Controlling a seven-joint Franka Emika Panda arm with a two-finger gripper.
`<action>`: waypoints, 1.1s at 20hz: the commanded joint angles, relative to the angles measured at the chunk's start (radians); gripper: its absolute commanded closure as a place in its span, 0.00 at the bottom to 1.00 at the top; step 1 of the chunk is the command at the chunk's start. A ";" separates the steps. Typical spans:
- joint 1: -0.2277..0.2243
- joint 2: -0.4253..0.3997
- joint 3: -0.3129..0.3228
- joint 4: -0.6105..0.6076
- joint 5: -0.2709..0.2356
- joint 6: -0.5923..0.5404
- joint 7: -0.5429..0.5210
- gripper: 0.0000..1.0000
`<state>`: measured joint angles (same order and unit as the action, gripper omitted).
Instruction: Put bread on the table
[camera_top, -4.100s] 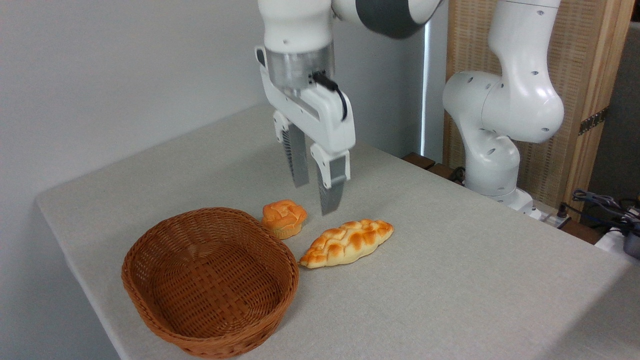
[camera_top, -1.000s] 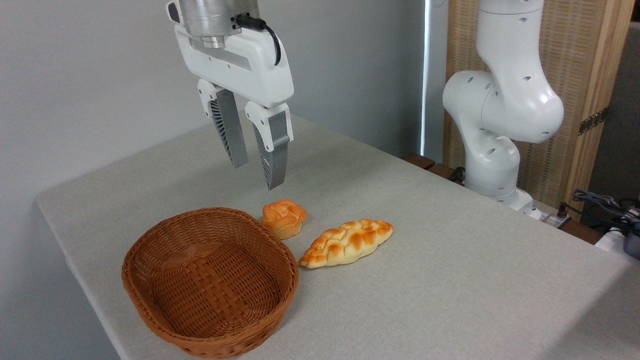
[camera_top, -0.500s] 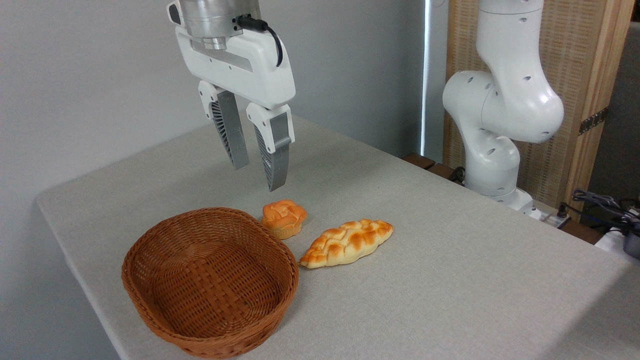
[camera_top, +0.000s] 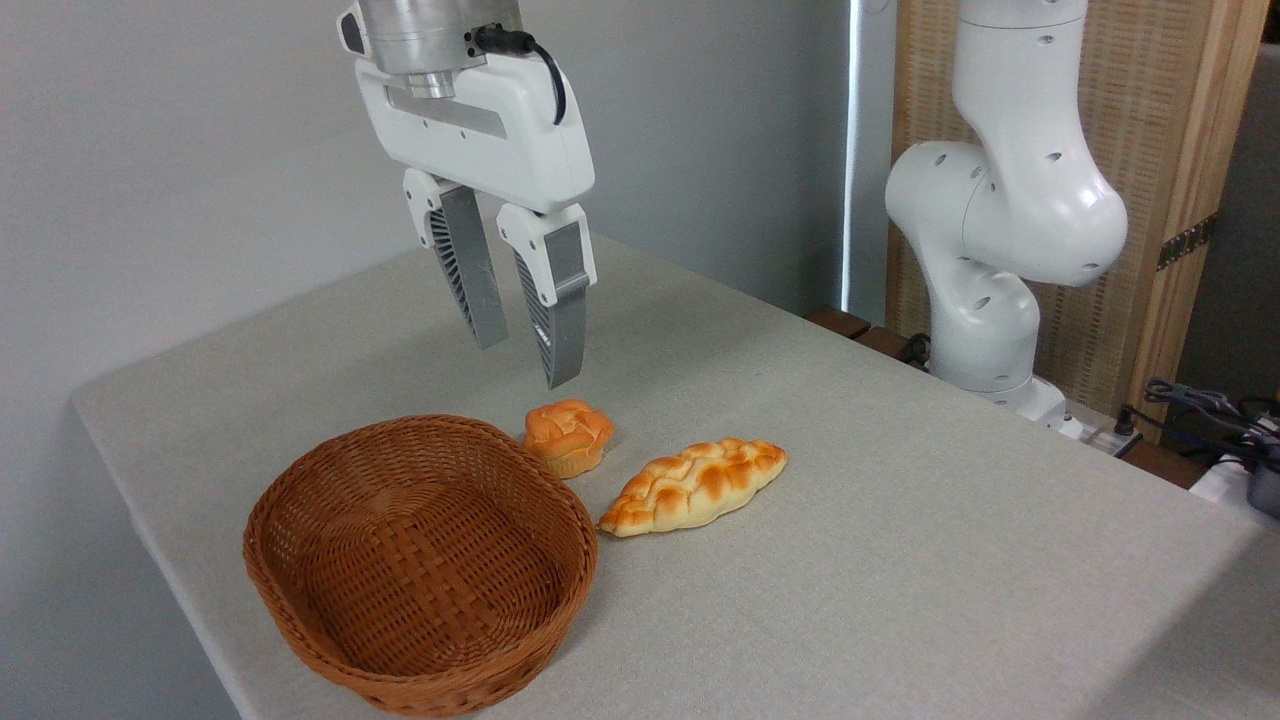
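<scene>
We find the gripper (camera_top: 527, 361) with its fingers (camera_top: 562, 330) fully open, holding nothing, pointing down and tilted slightly, hanging from the arm (camera_top: 1010, 200) above the round bun (camera_top: 567, 436). The braided loaf (camera_top: 693, 486) lies flat on the table (camera_top: 900, 520), below and right of the fingertips, well apart, its left tip just beside the wicker basket (camera_top: 420, 560).

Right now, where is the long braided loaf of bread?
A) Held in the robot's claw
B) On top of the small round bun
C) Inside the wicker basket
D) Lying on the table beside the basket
D: the braided loaf lies flat on the table just right of the basket, while the gripper hangs empty above.
</scene>
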<state>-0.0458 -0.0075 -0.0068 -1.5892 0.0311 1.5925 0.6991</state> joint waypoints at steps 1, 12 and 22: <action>-0.005 -0.019 0.002 -0.020 0.007 0.010 -0.004 0.00; 0.001 -0.019 0.011 -0.018 -0.076 0.009 -0.047 0.00; 0.001 -0.014 0.011 -0.018 -0.060 0.015 -0.047 0.01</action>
<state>-0.0427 -0.0068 -0.0022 -1.5893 -0.0276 1.5926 0.6619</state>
